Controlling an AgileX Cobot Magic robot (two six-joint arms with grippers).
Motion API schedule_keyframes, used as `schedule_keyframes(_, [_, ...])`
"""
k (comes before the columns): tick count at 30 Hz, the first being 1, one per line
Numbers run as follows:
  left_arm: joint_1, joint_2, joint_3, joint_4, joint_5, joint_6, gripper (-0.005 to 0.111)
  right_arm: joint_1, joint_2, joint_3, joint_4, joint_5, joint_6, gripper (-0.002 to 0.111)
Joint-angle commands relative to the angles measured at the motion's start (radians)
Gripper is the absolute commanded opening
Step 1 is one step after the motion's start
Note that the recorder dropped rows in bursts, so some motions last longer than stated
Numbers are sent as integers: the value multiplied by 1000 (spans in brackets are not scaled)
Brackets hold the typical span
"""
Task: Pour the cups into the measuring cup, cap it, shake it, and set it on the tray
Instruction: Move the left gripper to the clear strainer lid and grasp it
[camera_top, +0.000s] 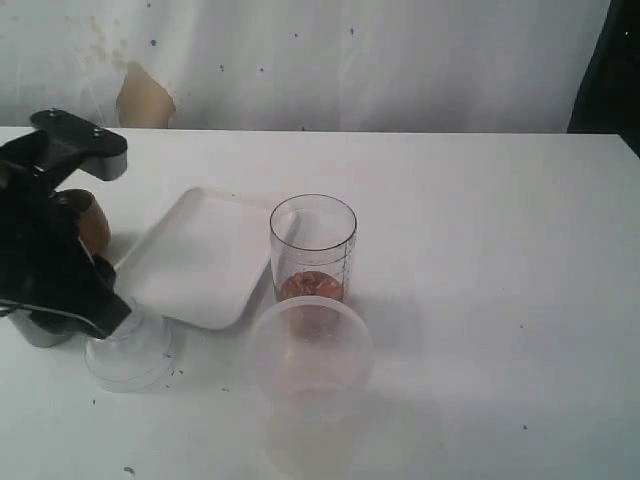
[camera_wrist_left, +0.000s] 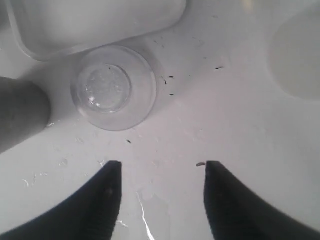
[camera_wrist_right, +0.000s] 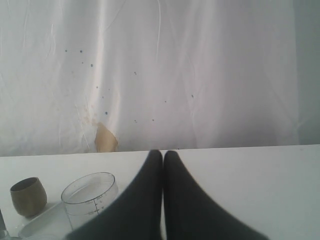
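The clear measuring cup stands upright beside the white tray, with brown material in its bottom; it also shows in the right wrist view. The brown wooden cup stands behind my left arm. A grey steel tumbler stands by a clear round lid-like piece that lies on the table. My left gripper is open above bare table just short of that piece, holding nothing. My right gripper is shut and empty, off to the side of the measuring cup.
A wide frosted tub sits directly in front of the measuring cup. The clear round piece lies at the tray's near left corner. A white curtain hangs behind the table. Dark specks dot the tabletop.
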Motion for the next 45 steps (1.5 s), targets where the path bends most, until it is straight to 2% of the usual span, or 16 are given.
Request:
schedule_keyframes(1, [-23,77,-41,59,-30,-66,64,-6,-6,2,-9,-9,4,0])
schedule_keyframes(3, [-23,117,-59,87,-30,-102,74,-6,-6,2,-9,-9,4,0])
schedule_keyframes(6, [-23,171,-78,131,-31,-141,79,-6,-6,2,-9,-9,4,0])
schedule_keyframes(17, [-23,276,-86,132,-175,-177,79,-6,-6,2,-9,-9,4,0])
schedule_keyframes(19, [-23,289,-86,132,-180,-182,79,-6,-6,2,-9,-9,4,0])
schedule_keyframes(29, [73,325,-79,121,-212,-214,79,-6,-6,2,-9,-9,4,0])
schedule_keyframes(36, [76,325,-79,88,-214,-196,74,-6,-6,2,-9,-9,4,0])
schedule_keyframes(45, [76,361,-79,79,-195,-196,73,-6,-6,2,-9,-9,6,0])
